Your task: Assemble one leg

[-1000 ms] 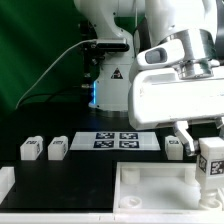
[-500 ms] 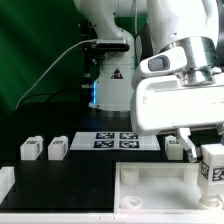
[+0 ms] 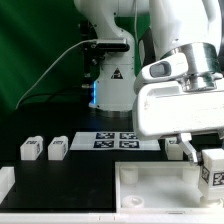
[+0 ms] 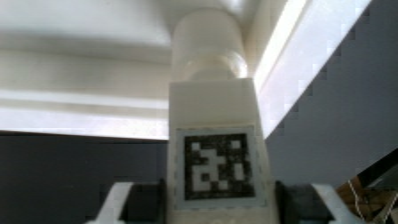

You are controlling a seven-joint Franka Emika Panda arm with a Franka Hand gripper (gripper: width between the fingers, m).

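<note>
the fingers [image 4: 121, 207] are closed on the leg [image 3: 213, 171], holding it over the right edge of the tray [image 3: 150, 200] at the exterior view's right. its black-and-white square tag [image 4: 215, 160], a coded pattern, faces the wrist camera. two loose legs [image 3: 30, 148], each with a similar tag, lie on the tabletop [image 3: 85, 175] at the exterior view's left.

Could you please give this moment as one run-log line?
gripper: shut on leg | leg: upright, tag visible, over tray part at exterior view's right | three other legs: on table

white tagged leg [image 3: 214, 171] — upright; exterior view's right edge
</note>
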